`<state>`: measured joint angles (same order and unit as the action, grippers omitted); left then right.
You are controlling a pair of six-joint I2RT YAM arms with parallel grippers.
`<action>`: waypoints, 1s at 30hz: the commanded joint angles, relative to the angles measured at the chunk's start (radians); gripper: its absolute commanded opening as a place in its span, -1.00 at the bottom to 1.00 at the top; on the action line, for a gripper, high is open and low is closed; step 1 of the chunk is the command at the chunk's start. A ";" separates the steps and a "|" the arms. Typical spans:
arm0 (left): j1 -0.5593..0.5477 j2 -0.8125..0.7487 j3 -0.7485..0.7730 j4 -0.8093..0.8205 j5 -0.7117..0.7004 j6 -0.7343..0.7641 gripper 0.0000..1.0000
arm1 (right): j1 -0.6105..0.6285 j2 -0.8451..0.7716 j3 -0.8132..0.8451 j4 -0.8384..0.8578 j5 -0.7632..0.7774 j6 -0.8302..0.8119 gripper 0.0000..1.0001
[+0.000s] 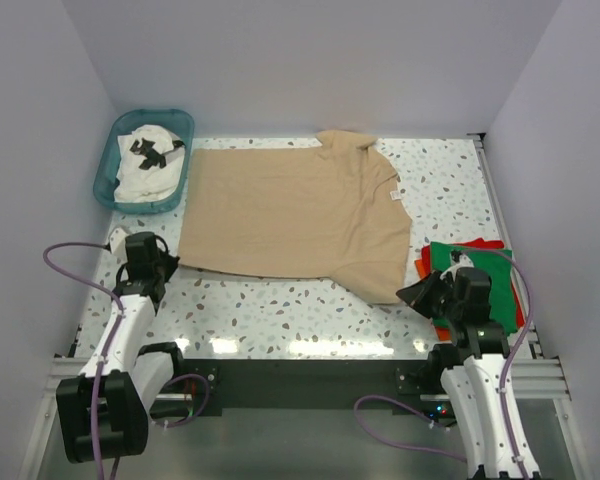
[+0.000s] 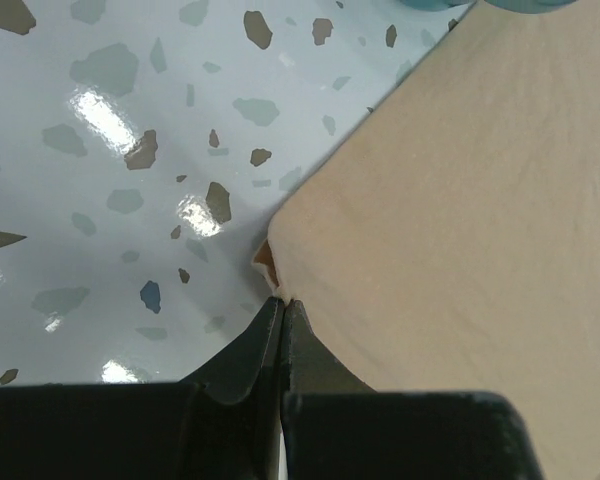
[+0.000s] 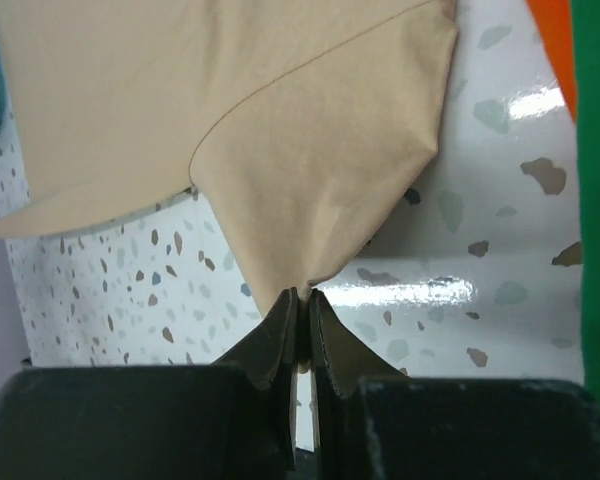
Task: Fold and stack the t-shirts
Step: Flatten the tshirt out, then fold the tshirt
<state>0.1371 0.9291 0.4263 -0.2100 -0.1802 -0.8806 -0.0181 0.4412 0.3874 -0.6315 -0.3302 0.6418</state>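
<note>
A tan t-shirt (image 1: 290,210) lies spread flat across the middle of the table, collar toward the right side. My left gripper (image 1: 170,265) is shut on the shirt's near left hem corner (image 2: 280,285), low over the table. My right gripper (image 1: 412,293) is shut on the tip of the near right sleeve (image 3: 320,180), which is pulled into a point between the fingers. A folded green t-shirt (image 1: 480,270) lies on a red-orange t-shirt (image 1: 424,268) at the right edge, beside my right gripper. A white t-shirt with black print (image 1: 148,160) sits bunched in the basket.
The teal plastic basket (image 1: 105,178) stands at the far left corner, touching the tan shirt's edge. Walls close in the table on the left, back and right. A strip of speckled tabletop (image 1: 280,300) shows between the shirt and the arm bases.
</note>
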 commanded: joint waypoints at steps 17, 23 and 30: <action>0.009 0.096 0.072 0.012 -0.012 0.014 -1.00 | 0.357 0.420 0.158 0.211 0.240 0.128 -1.00; 0.007 0.238 0.192 0.021 0.042 0.043 -1.00 | 0.356 0.569 0.362 0.176 0.348 0.053 -1.00; -0.008 0.399 0.336 0.027 0.056 0.058 -0.93 | 0.346 0.793 0.577 0.139 0.427 -0.027 -1.00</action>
<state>0.1345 1.2808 0.6823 -0.2203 -0.1322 -0.8497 0.3347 1.1778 0.8902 -0.4961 0.0231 0.6678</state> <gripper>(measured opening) 0.031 0.063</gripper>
